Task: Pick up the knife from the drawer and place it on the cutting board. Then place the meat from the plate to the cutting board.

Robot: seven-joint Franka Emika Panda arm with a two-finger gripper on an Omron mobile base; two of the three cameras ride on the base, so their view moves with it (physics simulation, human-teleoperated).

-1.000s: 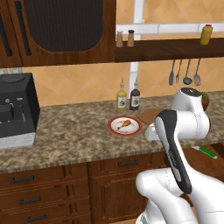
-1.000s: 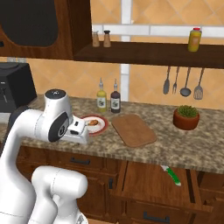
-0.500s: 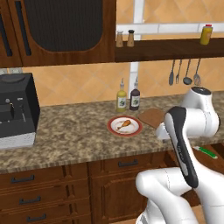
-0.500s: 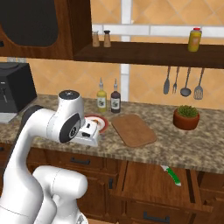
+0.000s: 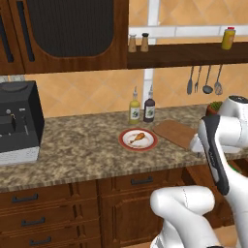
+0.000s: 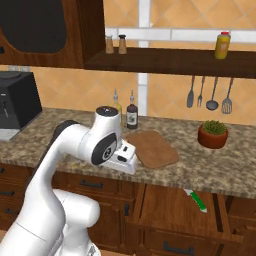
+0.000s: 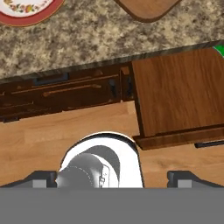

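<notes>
**Moving toward the open drawer**

Hanging to the left of the pulled-out drawer (image 7: 175, 96), the claw (image 7: 112, 177) has its tips wide apart, empty. The knife (image 6: 197, 200) lies inside the drawer, lower right of the right base frame. On the bench (image 5: 72, 150), the plate (image 5: 138, 139) holds the meat (image 5: 137, 137), beside the cutting board (image 6: 152, 148).

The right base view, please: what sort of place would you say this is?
A rendered home kitchen, apparently: speckled granite counter over dark wooden cabinets, grey metal utensils hanging on the tiled wall, and a black coffee machine.
</notes>
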